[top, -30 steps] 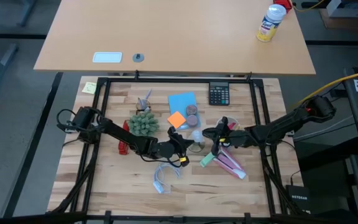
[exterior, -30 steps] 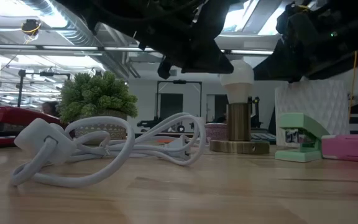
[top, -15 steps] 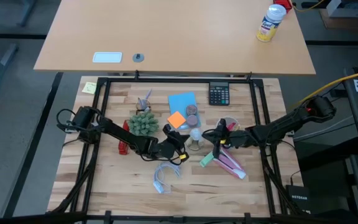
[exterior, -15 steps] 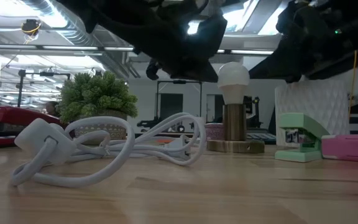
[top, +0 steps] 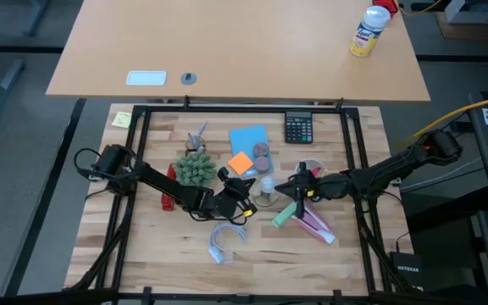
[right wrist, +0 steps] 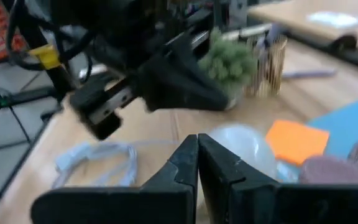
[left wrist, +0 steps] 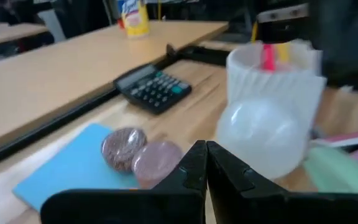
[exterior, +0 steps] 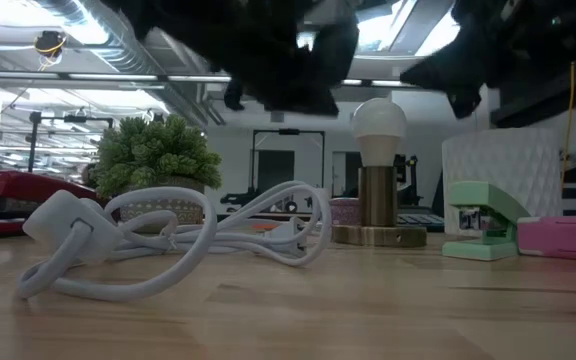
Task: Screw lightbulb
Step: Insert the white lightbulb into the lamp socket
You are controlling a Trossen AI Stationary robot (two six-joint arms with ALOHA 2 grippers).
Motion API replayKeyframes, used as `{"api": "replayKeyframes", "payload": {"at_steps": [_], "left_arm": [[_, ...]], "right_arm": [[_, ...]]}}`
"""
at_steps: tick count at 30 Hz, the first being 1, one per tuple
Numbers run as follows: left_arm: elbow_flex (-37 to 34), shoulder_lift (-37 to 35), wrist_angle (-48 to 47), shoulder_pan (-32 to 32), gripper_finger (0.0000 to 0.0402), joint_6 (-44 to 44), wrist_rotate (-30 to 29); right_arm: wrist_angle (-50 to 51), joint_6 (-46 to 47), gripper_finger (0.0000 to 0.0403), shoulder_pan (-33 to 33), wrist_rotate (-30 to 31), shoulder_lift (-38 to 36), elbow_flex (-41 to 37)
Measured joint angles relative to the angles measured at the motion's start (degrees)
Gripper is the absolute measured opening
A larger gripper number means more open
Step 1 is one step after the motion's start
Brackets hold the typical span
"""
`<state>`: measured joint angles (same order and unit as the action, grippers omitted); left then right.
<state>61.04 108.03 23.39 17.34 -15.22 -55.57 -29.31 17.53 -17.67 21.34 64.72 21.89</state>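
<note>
— Could you read any text?
— Barely. "NETGEAR" stood on the black box (top: 406, 269) at the floor's edge. The spray can's (top: 368, 30) label and the calculator's (top: 298, 128) keys were too small for you to read.

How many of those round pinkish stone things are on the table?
2. The stones lie side by side, touching, on the blue pad: the darker one nearer the calculator, the paler one nearer the lightbulb. More may hide behind the arms.
</note>
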Motion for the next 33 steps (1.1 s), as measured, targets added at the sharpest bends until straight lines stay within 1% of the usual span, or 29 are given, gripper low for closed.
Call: {"api": "replayKeyframes", "payload": {"at_steps": [2, 4, 6, 8, 11, 13, 16, 22, 25, 33], "left_arm": [[0.0, -1.2, 0.2, 1.0, 0.0001, 0.4, 0.0], [0.0, -1.8, 0.5, 2.1, 0.0001, 0.4, 0.1], [0.0, -1.8, 0.8, 3.1, 0.0001, 0.4, 1.4], [0.0, -1.6, 1.8, 3.6, 0.0001, -0.1, 5.3], [0.0, -0.3, 3.5, 3.7, 0.0001, -1.7, 11.1], [0.0, 1.1, 5.0, 3.4, 0.0001, -2.0, 12.2], [0.0, 2.5, 7.9, 2.7, 0.0001, -2.0, 12.3], [0.0, 2.6, 7.4, 0.9, 0.0001, -2.4, 11.7], [0.0, 2.6, 7.1, 0.0, 0.0001, -2.8, 11.7], [0.0, 2.6, 6.4, -0.8, 0.0001, -2.6, 11.0]], "right_arm": [[0.3, -1.2, 0.0017, 0.0, 2.0, -2.0, 0.0], [0.9, -1.8, 0.0017, 0.0, 5.6, -3.3, 0.0], [0.9, -2.9, 0.0017, 0.1, 9.5, -3.4, 0.0], [1.3, -4.0, 0.0017, 0.1, 12.8, -3.3, 0.0], [2.1, -4.7, 0.0017, 0.1, 15.2, -1.8, 0.1], [2.1, -4.5, 0.0017, 0.1, 15.5, -0.3, 0.1], [2.1, -3.5, 0.0017, 0.1, 15.3, 2.3, 0.1], [1.8, 0.3, 0.0017, 0.1, 13.6, 5.6, 0.1], [1.6, 0.8, 0.0017, 0.1, 13.5, 6.1, 0.1], [0.6, 0.9, 0.0017, 0.1, 11.0, 6.1, 0.0]]}}
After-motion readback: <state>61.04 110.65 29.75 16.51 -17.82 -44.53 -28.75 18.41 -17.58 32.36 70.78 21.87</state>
